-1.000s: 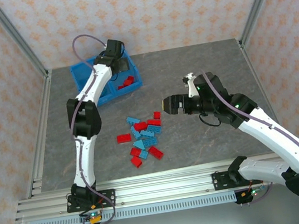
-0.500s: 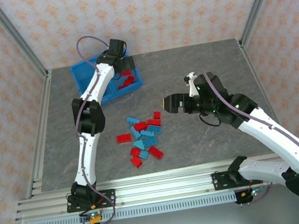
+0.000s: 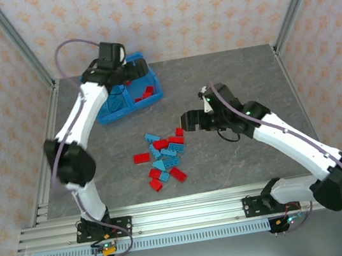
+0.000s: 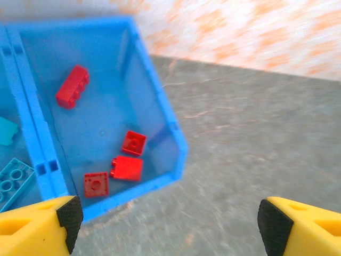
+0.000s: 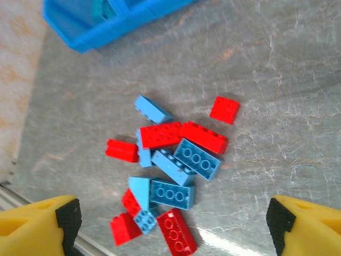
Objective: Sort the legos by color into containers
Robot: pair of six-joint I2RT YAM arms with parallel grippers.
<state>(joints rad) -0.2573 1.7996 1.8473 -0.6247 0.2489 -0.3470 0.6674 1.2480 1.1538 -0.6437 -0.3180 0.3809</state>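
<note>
Our left fingers [image 4: 32, 226] gape empty above the bin [image 4: 178, 152] — four red bricks [image 4: 127, 168] lie in one compartment, the blue ones [image 4: 13, 178] next door cut off by the frame. Our right fingers [image 5: 32, 221], just as wide and empty, hang over the mixed pile [image 5: 170, 160] on the surface [image 5: 277, 106].

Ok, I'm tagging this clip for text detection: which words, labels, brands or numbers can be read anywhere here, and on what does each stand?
No text can be read in any view.
Studs on the legos: too small and blurred to show any lettering.
Blue bin: no label or mark visible.
Wallpaper: a repeated ornament, no words.
</note>
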